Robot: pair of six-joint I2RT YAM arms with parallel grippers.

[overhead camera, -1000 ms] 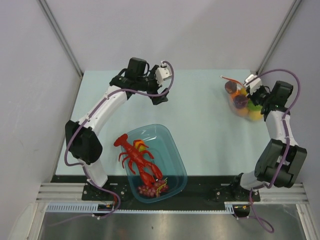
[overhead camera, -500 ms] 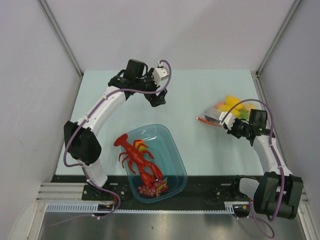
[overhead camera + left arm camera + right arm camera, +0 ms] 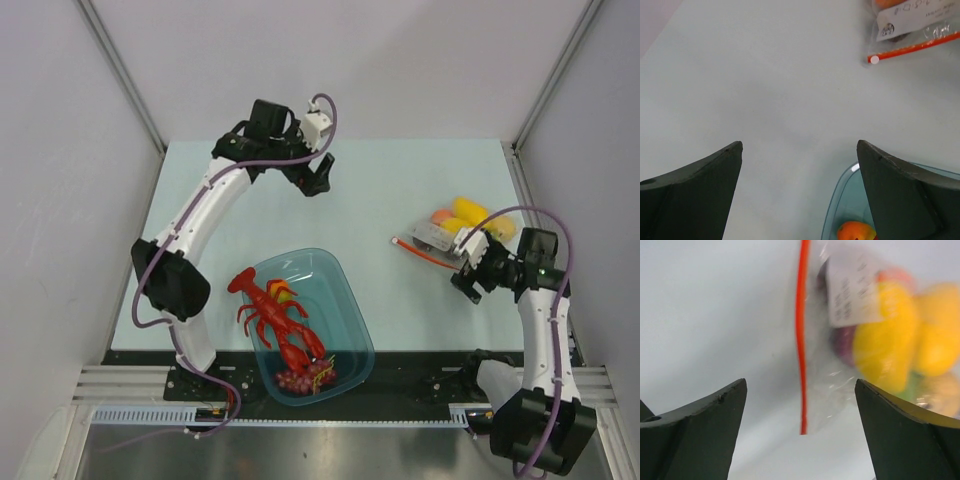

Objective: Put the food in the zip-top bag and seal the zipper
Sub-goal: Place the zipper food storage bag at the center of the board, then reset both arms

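The zip-top bag [image 3: 432, 236] lies flat on the table at the right, holding the food [image 3: 462, 214]: yellow, orange and purple toy fruits. Its red zipper [image 3: 430, 254] runs along the edge facing the tub. My right gripper [image 3: 467, 283] hangs open just near of the bag, touching nothing. In the right wrist view the zipper [image 3: 801, 340] ends between the spread jaws of that gripper [image 3: 800, 385], with yellow fruit [image 3: 890, 335] behind a white label. My left gripper [image 3: 317, 182] is open and empty over the far middle of the table. Its wrist view shows the bag [image 3: 915, 22] far off.
A translucent blue tub [image 3: 346, 290] stands at the near middle with a big red toy lobster [image 3: 275, 320] and a small purple bunch inside. Its rim [image 3: 837, 210] shows in the left wrist view. Grey walls close in the table's sides and back.
The right arm swung the bag from the far right corner down onto the table, then opened, let go and drew back toward the near edge. The left arm shifted slightly.
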